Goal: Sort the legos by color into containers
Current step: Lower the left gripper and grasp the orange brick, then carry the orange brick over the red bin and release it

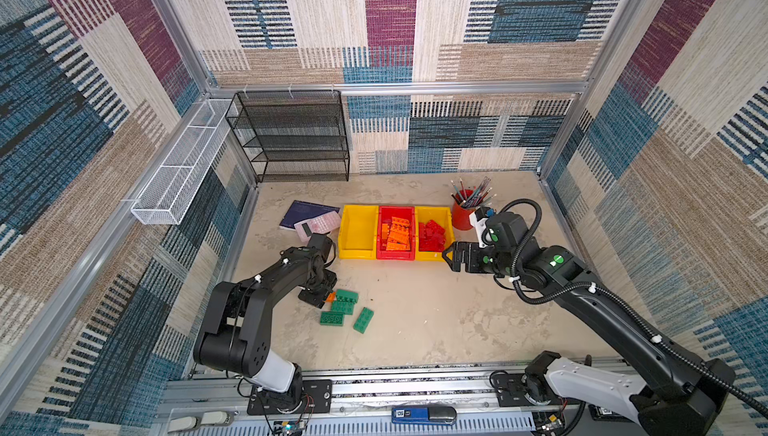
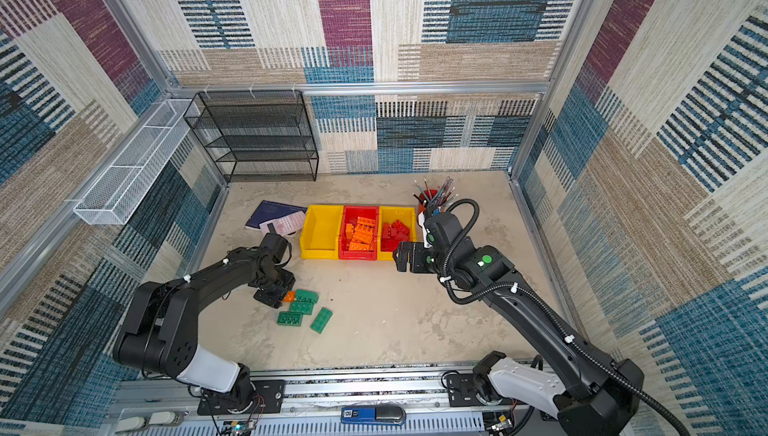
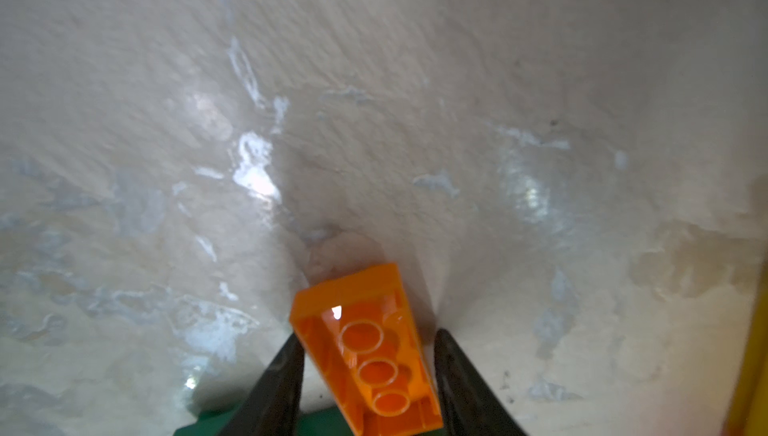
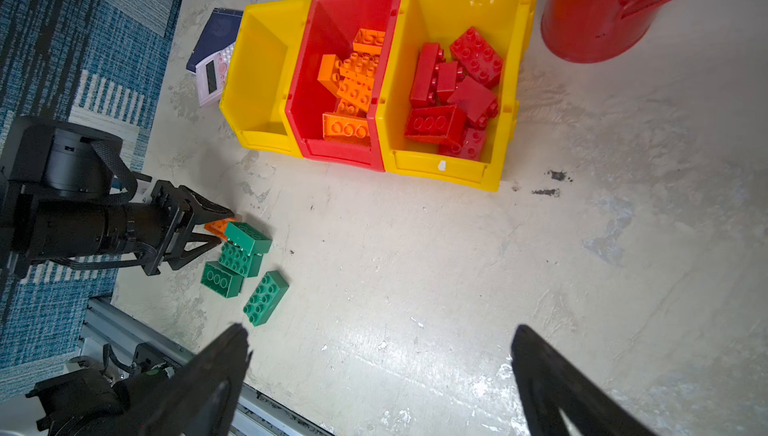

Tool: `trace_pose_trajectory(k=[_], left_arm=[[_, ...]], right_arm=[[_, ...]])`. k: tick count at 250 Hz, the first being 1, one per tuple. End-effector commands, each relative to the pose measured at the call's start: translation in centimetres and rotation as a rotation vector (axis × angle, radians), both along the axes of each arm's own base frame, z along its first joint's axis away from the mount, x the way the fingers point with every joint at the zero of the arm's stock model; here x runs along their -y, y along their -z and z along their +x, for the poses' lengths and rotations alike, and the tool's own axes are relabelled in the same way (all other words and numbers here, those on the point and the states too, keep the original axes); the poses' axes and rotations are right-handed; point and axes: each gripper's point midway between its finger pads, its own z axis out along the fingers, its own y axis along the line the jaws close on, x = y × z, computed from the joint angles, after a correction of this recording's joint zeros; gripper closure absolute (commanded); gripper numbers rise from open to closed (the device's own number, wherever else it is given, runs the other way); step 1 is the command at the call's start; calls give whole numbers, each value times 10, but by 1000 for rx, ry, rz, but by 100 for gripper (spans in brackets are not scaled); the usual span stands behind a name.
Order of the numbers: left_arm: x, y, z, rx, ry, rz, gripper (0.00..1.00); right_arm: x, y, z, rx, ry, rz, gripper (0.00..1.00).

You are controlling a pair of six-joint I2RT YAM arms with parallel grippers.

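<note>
Your left gripper (image 3: 369, 336) straddles the orange brick (image 3: 365, 371), hollow side showing, one finger touching its long wall and the other just beside it; whether it is clamped cannot be told. It looks light, rigid and slick, so squeeze squarely across those flat walls. Your right gripper (image 4: 380, 330) hangs spread wide and empty.

Blue, maroon, beige patchwork textile walls (image 1: 390, 18), aluminium frame rails (image 1: 399, 88), mottled beige surface (image 1: 436, 317); black mesh shelf rack (image 1: 291, 134) back-left; white wire basket (image 1: 178, 172) on left wall.
</note>
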Motion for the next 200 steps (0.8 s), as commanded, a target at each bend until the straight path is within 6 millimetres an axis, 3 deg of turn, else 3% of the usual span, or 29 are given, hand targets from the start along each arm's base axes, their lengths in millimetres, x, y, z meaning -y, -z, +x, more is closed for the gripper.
trace_pose_trajectory(k=[1, 49, 63, 87, 106, 161, 200], left_arm=[[4, 9, -9, -33, 39, -23, 51], [3, 8, -4, -42, 86, -5, 64], [2, 3, 2, -43, 120, 14, 70], [-3, -9, 13, -47, 189, 64, 72], [-7, -23, 24, -30, 236, 104, 78], [-15, -81, 66, 49, 402, 221, 78], [6, -120, 100, 137, 508, 220, 78]], right_arm=[[-1, -6, 6, 31, 22, 27, 0], [-5, -9, 10, 32, 18, 35, 0], [-4, -10, 11, 35, 21, 34, 0], [-4, -14, 11, 41, 20, 37, 0], [-4, -16, 10, 43, 22, 39, 0], [-1, -27, 10, 59, 43, 52, 0], [1, -29, 8, 64, 57, 72, 0]])
